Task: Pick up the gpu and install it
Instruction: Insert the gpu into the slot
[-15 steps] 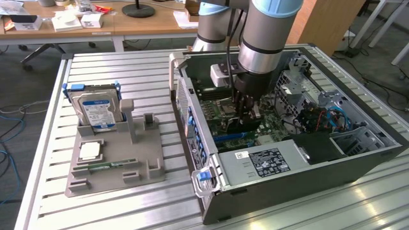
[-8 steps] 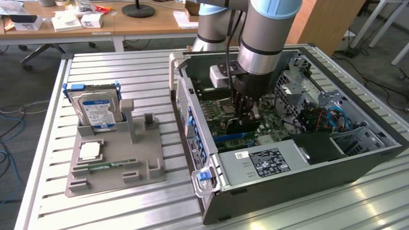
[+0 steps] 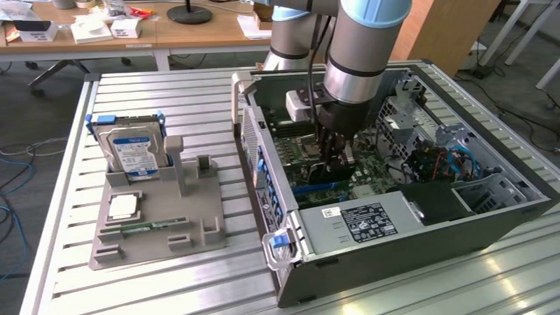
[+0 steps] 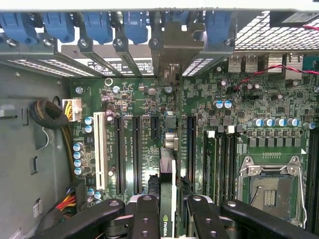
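Slatted metal tabletop (image 3: 157, 92), office desks behind. Open computer case (image 3: 394, 252) lying on its side on it, motherboard (image 4: 149, 99) facing up. Beside the case, on the exterior view's left: grey fixture (image 3: 153, 239) with hard drive (image 3: 131, 147) standing in it, untouched.

Pincer (image 3: 335, 156) down inside the case, pinching the gpu (image 3: 326, 177) across both flat faces. From the wrist view: gpu (image 4: 167, 174) edge-on between the two fingers (image 4: 144, 214), upright over the case's row of long black expansion slots (image 4: 134, 149), roughly in line with the rear bracket openings. Seated in a slot or just above it: cannot tell.

Handling, as a judgement:
- Light, thin, stiff board. Won't sag, but could pivot in a two-sided pinch if bumped.
- Faces look fairly smooth, so some slip risk under a downward push.
- Fragile spots: bottom contact edge, small soldered parts, thin metal end bracket.
- Best hold looks like the present one: flat faces, near the top edge, about mid-length, clear of contact edge and bracket.
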`<action>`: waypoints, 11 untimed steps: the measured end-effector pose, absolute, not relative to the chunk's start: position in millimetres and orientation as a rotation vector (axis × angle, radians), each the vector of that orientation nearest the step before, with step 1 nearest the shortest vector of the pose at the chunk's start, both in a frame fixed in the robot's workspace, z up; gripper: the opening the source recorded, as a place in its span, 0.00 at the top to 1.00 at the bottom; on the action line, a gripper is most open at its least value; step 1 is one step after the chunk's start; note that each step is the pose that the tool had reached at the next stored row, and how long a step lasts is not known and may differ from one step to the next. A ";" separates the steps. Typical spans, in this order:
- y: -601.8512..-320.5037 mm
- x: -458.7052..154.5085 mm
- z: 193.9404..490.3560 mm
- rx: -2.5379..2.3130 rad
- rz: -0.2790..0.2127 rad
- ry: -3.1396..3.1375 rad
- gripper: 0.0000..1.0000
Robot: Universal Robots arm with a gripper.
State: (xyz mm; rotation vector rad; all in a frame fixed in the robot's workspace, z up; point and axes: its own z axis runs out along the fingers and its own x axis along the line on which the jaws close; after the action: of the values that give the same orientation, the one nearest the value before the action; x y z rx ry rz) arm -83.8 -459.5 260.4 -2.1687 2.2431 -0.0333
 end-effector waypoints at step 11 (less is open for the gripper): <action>-459.6 -85.4 259.4 -2.167 -0.037 2.241 0.74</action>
State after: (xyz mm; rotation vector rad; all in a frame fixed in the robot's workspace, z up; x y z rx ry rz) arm -85.4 -459.6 259.4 -2.1670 2.2414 -0.0366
